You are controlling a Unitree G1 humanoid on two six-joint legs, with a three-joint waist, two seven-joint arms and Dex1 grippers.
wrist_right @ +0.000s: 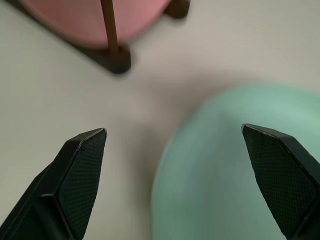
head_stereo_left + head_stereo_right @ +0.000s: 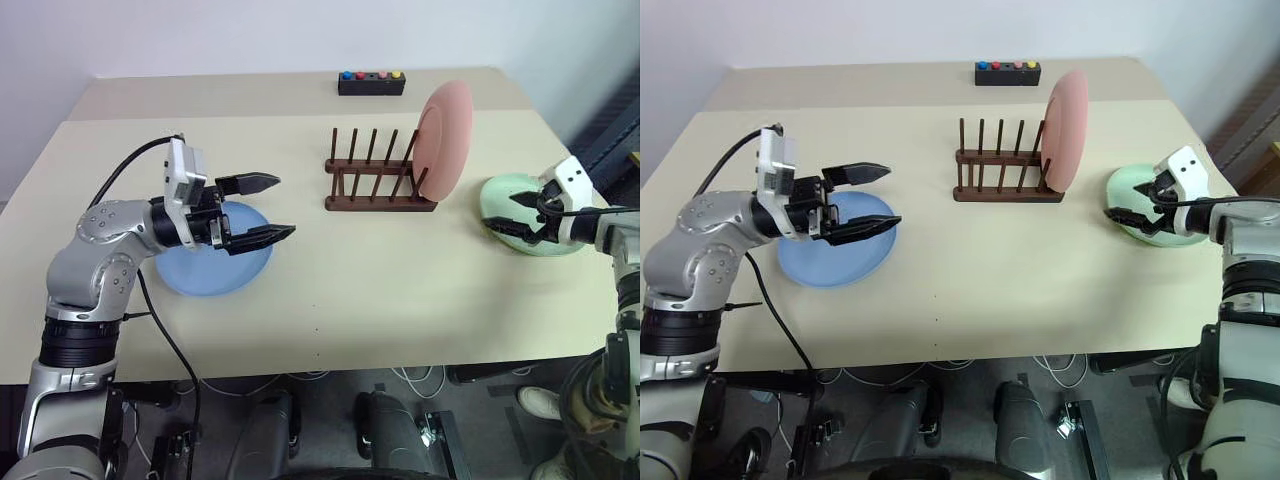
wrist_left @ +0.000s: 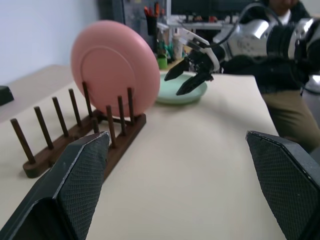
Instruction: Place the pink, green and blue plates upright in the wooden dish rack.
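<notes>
The pink plate [image 2: 444, 140] stands upright at the right end of the wooden dish rack [image 2: 376, 180]. Right of the rack, the right gripper [image 2: 1137, 213] hovers, jaws apart, over the flat green plate [image 2: 1145, 222]. Left of the rack, the left gripper [image 2: 272, 208], jaws apart, hangs above the flat blue plate [image 2: 215, 265].

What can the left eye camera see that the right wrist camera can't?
Left eye view alone: the blue plate lying flat, the open left claw over it, and a black box with coloured buttons at the table's far edge. Right wrist view alone: the fine mesh on the right claw's fingers, seen from close up. Both: the pink plate standing in the wooden dish rack, the green plate, and the open right claw by it.
</notes>
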